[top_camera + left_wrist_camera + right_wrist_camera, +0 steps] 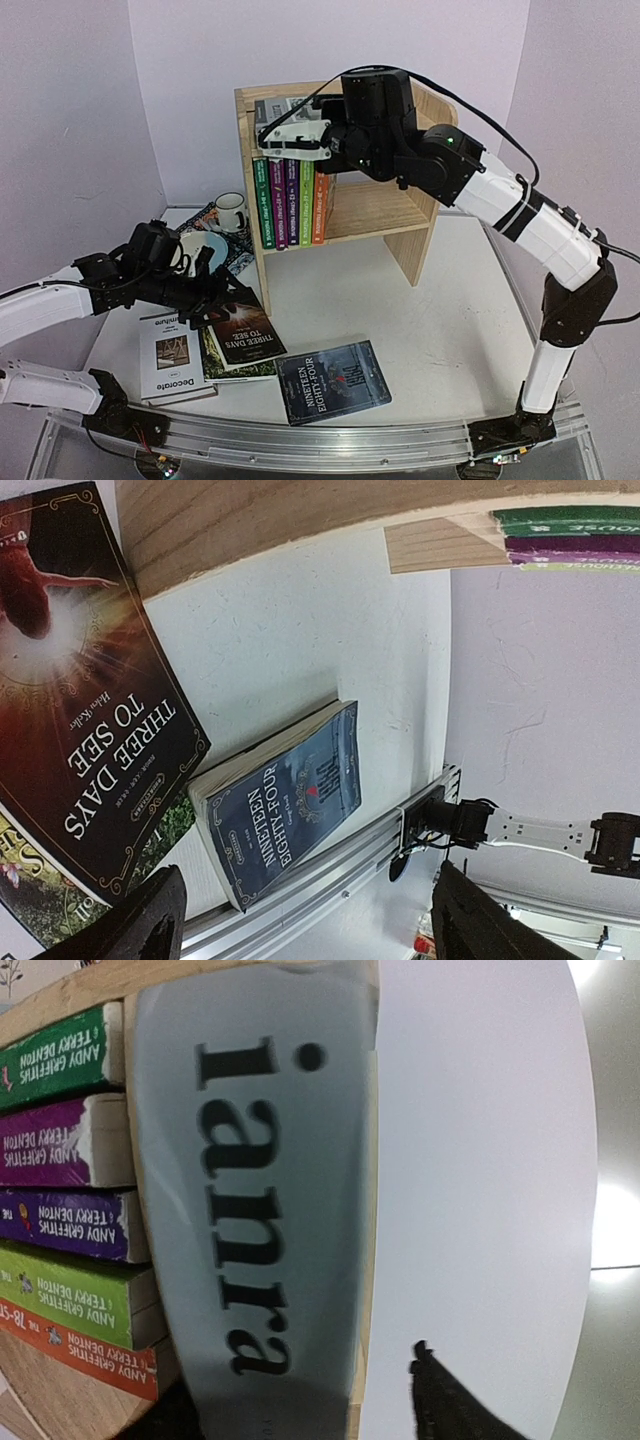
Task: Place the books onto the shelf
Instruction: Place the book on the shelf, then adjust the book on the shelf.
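White table point(440, 300), lilac walls. Shelf point(415, 235): five paperbacks point(290, 200) shelved below the right jaws. Grey book point(250, 1210) on top tier between those jaws, which look parted, gap beside one finger. Left jaws wide, empty; four books point(243, 330) beneath them, unshelved.

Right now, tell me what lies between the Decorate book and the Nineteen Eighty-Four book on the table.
In the top view, Three Days to See lies between Decorate and Nineteen Eighty-Four, resting on another book.
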`<action>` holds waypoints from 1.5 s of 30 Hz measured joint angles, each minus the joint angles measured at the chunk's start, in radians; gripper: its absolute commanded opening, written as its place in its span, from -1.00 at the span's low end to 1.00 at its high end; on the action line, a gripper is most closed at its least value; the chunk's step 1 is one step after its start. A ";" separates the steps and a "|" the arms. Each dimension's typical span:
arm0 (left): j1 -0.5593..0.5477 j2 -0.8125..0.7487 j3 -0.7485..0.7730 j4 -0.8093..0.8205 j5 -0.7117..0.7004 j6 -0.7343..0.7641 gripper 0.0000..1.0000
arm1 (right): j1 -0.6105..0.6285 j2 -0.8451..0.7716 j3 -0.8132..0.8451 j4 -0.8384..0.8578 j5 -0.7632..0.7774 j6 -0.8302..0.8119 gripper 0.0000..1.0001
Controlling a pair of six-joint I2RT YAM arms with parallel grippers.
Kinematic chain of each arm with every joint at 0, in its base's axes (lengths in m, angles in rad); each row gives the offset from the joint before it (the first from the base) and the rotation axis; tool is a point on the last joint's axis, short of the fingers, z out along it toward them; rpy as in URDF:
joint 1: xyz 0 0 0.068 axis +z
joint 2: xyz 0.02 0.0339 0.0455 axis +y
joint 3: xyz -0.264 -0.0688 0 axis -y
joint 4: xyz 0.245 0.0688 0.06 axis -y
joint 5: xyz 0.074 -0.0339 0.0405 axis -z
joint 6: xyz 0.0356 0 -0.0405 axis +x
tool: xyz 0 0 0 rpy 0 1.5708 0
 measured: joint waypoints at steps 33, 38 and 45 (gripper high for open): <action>0.000 0.053 0.026 0.000 0.006 0.014 0.73 | -0.001 -0.338 -0.302 -0.071 -0.125 0.354 0.63; 0.000 0.055 0.026 0.000 0.006 0.014 0.73 | -0.001 -0.350 -0.335 -0.070 -0.135 0.554 0.61; 0.000 0.054 0.026 0.000 0.006 0.013 0.73 | -0.001 -0.354 -0.383 -0.033 -0.116 0.908 -0.23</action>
